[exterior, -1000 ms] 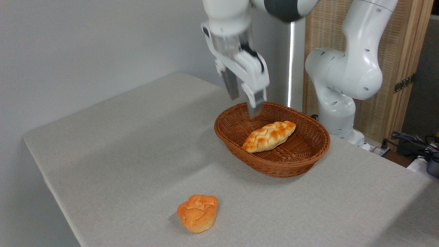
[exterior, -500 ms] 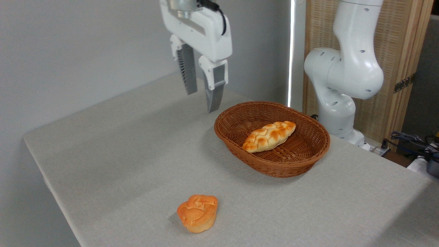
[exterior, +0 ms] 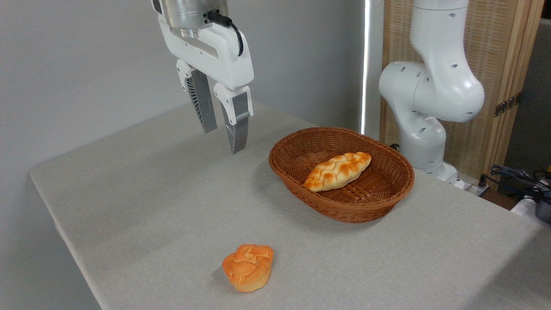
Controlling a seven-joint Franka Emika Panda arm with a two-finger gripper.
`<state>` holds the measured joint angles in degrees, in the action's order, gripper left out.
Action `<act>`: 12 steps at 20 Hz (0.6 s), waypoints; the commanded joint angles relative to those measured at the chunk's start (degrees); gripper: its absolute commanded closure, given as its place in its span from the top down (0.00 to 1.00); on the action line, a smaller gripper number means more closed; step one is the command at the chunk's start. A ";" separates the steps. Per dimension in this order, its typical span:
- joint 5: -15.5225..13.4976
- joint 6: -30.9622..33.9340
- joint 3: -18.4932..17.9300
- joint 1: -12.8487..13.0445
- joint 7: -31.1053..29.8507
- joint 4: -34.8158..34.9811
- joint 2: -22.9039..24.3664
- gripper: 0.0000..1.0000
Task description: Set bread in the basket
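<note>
- The bread (exterior: 337, 171) lies inside the basket (exterior: 301, 189), on the woven bottom. It lies slanted, with one pointed end low to the left and the other end higher to the right.
- The basket stands on the grey surface (exterior: 172, 206), right of the middle, close to the white base of the robot arm (exterior: 430, 99).
- The claw (exterior: 223, 140) hangs in the air above the surface, to the left of the basket and not over it. It touches neither the basket nor the bread.
- The two fingers (exterior: 236, 129) of the claw point down and stand apart, with an empty gap between them. Nothing is held in it.
- A black cable (exterior: 234, 32) runs along the white body of the claw, near the top.
- A round orange bun (exterior: 248, 267) sits on the surface near the front edge, well apart from the basket and from the claw.
- Behind the arm there is a wooden screen (exterior: 490, 64) with a woven panel, and at the far right some cables (exterior: 516, 174) lie beside the surface.
- The wall (exterior: 77, 64) behind the surface is plain grey.
</note>
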<state>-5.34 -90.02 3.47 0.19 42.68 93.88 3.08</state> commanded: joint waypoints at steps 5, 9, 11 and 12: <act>4.73 -0.95 -1.45 2.71 -0.32 -0.63 -0.27 1.00; 2.71 -0.95 -4.96 3.85 -0.23 -0.71 -0.09 1.00; 2.18 -0.95 -5.76 4.03 -0.23 -0.71 -0.09 1.00; 2.18 -0.86 -5.76 4.03 -0.23 -0.71 -0.18 1.00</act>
<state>-2.20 -90.54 -0.54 2.73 42.60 93.78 3.09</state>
